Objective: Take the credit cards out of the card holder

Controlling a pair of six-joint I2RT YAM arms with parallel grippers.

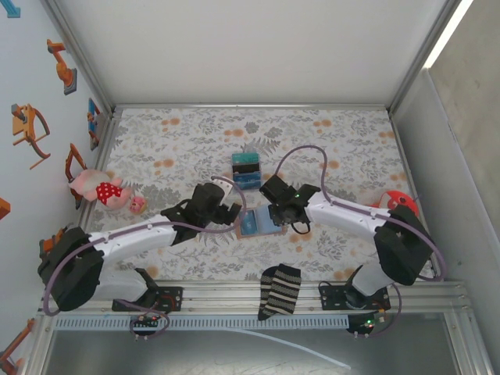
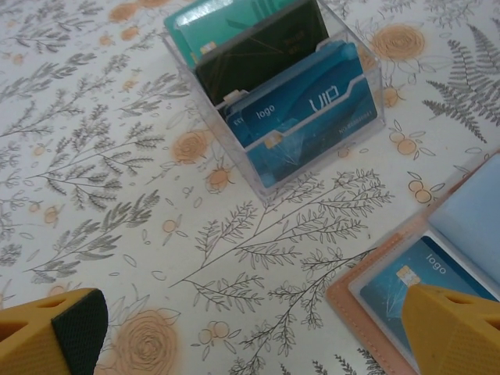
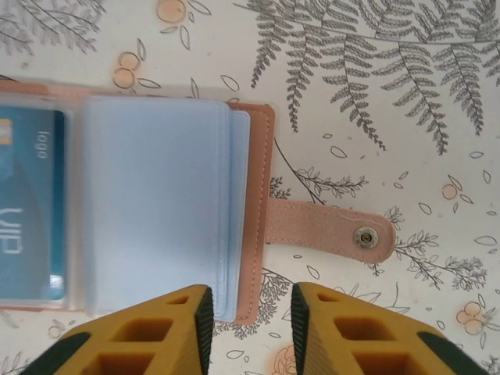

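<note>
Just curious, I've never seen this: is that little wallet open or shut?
Open. The wallet lies spread flat, its tab unsnapped and a blue card showing inside.

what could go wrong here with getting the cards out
1. The right claw lines up on the card holder's leather edge; closing there may pinch the cover, not a card.
2. The blue card sits inside a clear sleeve, so pulling it could drag the whole holder along.

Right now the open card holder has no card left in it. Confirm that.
Not right. The card holder is open, but a blue credit card sits inside it behind clear plastic, as the right wrist view shows.
</note>
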